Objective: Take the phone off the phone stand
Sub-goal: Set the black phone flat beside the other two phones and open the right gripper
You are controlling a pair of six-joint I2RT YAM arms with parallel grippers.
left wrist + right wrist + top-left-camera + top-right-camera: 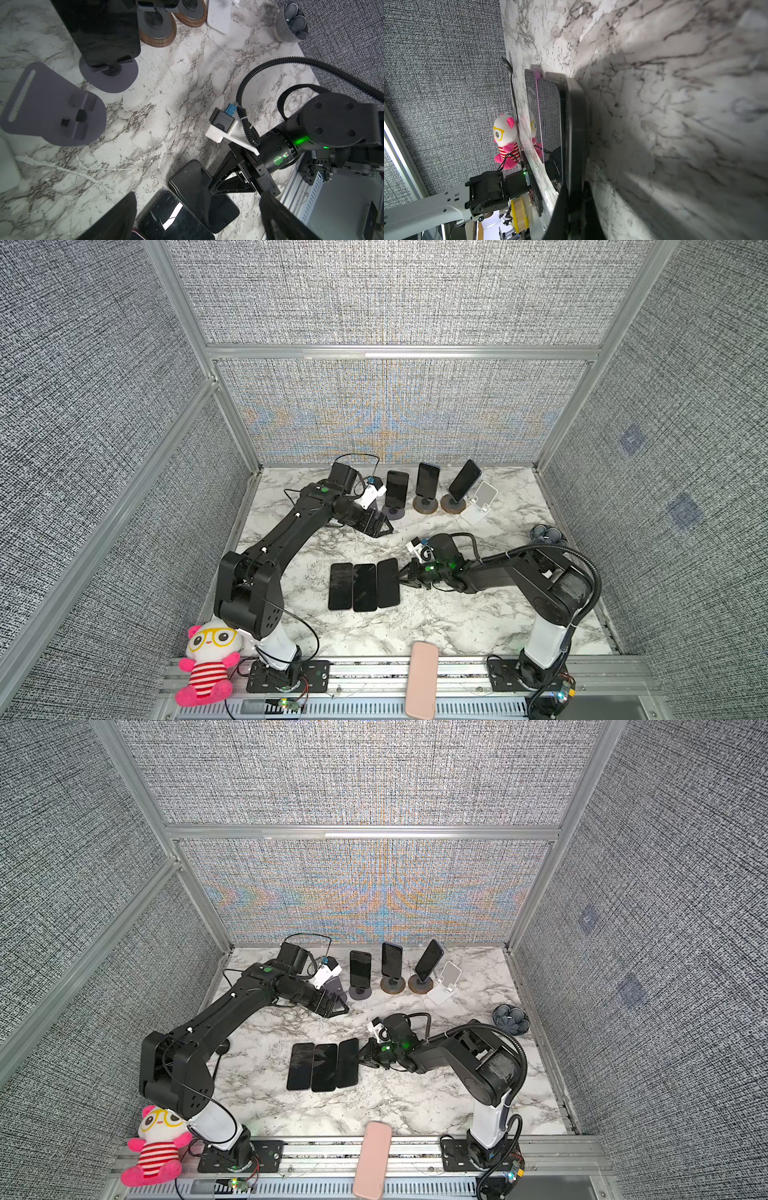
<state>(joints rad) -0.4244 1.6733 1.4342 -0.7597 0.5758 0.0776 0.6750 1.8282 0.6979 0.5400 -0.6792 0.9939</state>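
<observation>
Plush toy [208, 659] front-left corner; pink oblong item [422, 680] across front rail [365, 672]; patterned bowl [510, 1018] right.

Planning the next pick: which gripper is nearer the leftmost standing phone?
Left. The left gripper is open beside its stand; the right gripper is shut at the flat phones.

Phones [428, 480] on stands [425, 506].
I see three black ones propped upright at the worktop's [457, 614] back; three flat phones [364, 587] lie side by side.
</observation>
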